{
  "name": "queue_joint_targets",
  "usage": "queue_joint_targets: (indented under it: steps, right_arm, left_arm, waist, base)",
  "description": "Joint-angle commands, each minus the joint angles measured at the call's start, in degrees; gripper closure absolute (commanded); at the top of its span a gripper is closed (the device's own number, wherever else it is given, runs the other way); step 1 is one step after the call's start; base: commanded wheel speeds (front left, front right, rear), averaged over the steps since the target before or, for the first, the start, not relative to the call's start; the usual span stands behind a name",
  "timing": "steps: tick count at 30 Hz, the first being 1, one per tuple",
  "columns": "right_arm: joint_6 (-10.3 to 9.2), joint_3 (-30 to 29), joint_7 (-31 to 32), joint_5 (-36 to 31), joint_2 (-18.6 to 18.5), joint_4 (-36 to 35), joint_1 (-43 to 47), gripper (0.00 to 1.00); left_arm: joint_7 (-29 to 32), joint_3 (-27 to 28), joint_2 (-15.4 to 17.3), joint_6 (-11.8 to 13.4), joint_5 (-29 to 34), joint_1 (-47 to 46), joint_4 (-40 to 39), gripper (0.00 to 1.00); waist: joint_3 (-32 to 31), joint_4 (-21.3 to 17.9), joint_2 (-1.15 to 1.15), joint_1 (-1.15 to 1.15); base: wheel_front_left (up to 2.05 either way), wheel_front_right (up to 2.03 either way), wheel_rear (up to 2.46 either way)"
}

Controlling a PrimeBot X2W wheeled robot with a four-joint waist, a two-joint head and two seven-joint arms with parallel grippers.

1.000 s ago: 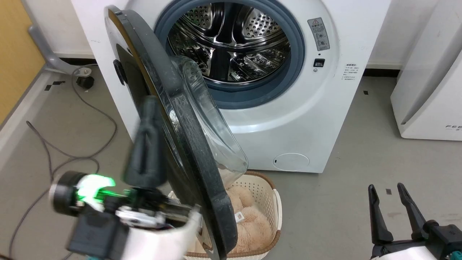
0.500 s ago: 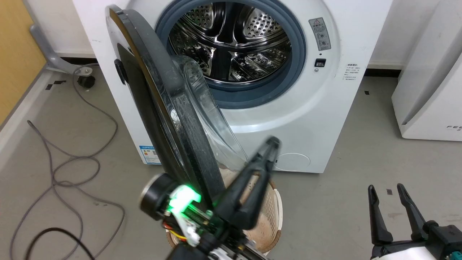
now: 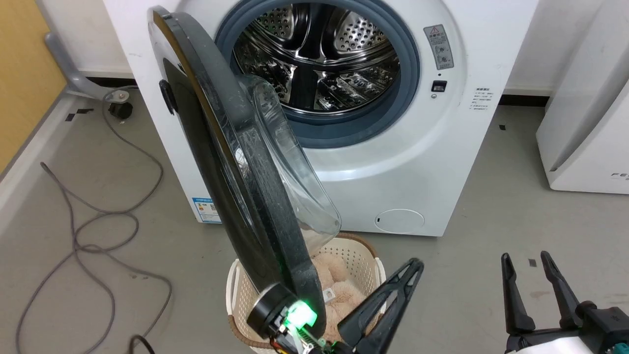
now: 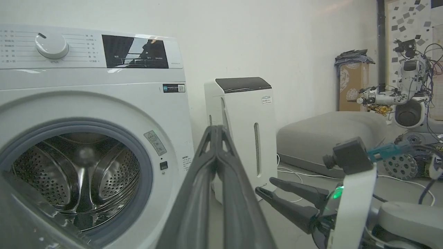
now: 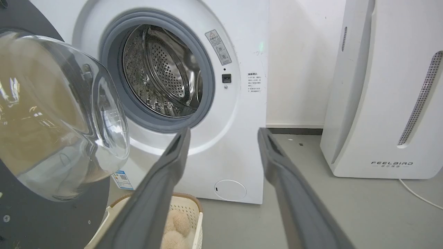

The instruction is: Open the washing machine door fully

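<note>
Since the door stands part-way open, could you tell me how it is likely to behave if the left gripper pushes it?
The washing machine door looks rigid, so it would probably swing as one piece rather than flex. Its thick glass bowl suggests some weight, so expect resistance. The matte inner face likely gives less slip than glass.

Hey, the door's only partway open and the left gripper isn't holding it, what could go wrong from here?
The left gripper is shut on nothing, beside the inner face of the washing machine door; a push there might glance off the bulging glass bowl. The basket under the door's edge could get knocked.
</note>
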Motion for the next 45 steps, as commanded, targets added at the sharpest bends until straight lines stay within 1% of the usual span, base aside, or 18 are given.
queue_joint_targets:
  steps: [1, 8, 11, 20, 30, 34, 45]
  right_arm:
    - [0.05, -0.01, -0.26, 0.12, 0.25, 0.21, 0.91, 0.00]
    - [0.05, 0.24, -0.26, 0.10, 0.25, 0.61, 0.61, 0.00]
    - [0.05, 0.15, -0.26, 0.09, 0.25, 0.78, 0.59, 0.00]
    - [0.05, 0.06, -0.26, 0.18, 0.25, 1.19, 0.70, 0.00]
    - [0.05, -0.12, -0.26, 0.54, 0.25, 1.32, 1.19, 0.00]
    - [0.05, 0.11, -0.26, 0.81, 0.25, 1.36, 1.33, 0.00]
    - [0.05, 1.15, -0.26, 1.12, 0.25, 1.49, 1.56, 0.00]
  left_arm:
    - [-0.29, 0.07, 0.32, 0.13, 0.18, 0.92, 1.53, 1.00]
    - [-0.29, 2.90, 0.39, 1.85, -1.00, 1.36, 9.67, 1.00]
    - [-0.29, 4.34, 0.39, 2.52, -1.36, 1.27, 11.88, 1.00]
    - [-0.29, 6.91, 0.49, 3.25, -2.28, 2.15, 16.79, 1.00]
    - [-0.29, 9.78, 2.06, 3.63, -2.52, 3.52, 17.29, 1.00]
    - [-0.29, 10.07, 2.75, 3.77, -2.22, 4.49, 15.99, 1.00]
    - [-0.29, 10.87, 4.04, 5.34, -1.82, 7.64, 12.11, 1.00]
  waist:
    - [0.10, 0.04, 0.00, 0.00]
    - [0.42, -0.08, 0.00, 0.00]
    - [0.51, 0.00, 0.00, 0.00]
    - [0.09, 0.48, 0.00, 0.00]
    - [-0.35, 3.03, 0.00, 0.00]
    - [-0.50, 4.63, 0.00, 0.00]
    - [-0.35, 9.14, 0.00, 0.00]
  base:
    - [0.00, 0.00, 0.00]
    - [0.00, 0.00, 0.00]
    - [0.00, 0.00, 0.00]
    - [0.00, 0.00, 0.00]
    - [0.00, 0.00, 0.00]
    - [0.00, 0.00, 0.00]
    - [0.00, 0.00, 0.00]
